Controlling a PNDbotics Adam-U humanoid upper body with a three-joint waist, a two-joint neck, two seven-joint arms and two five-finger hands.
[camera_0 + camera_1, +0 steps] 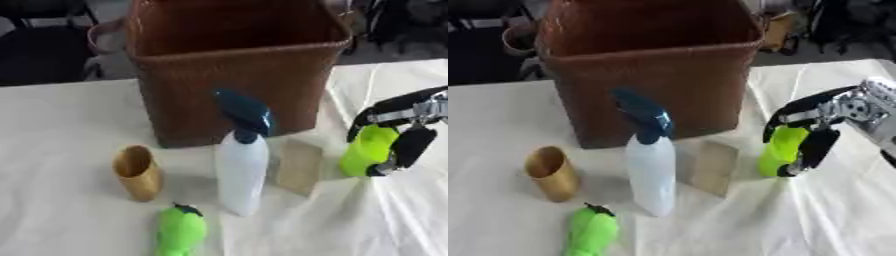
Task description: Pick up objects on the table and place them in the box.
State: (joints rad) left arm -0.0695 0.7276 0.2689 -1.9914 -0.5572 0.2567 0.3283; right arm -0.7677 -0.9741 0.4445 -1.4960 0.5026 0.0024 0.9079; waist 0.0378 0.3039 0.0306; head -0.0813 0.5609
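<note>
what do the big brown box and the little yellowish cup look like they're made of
The box looks like woven wicker or rattan: its brown walls show a fine ribbed weave and a braided rim. The cup looks like bamboo or light wood, matte tan with a hollow darker inside, though tan plastic can't be ruled out.

Right hand [811, 131] enters from right edge, silver wrist joint behind it, black fingers [817, 145] and thumb curled round lime-green object [780, 150], wrapped from above and front, holding it upright. Left hand not visible.
</note>
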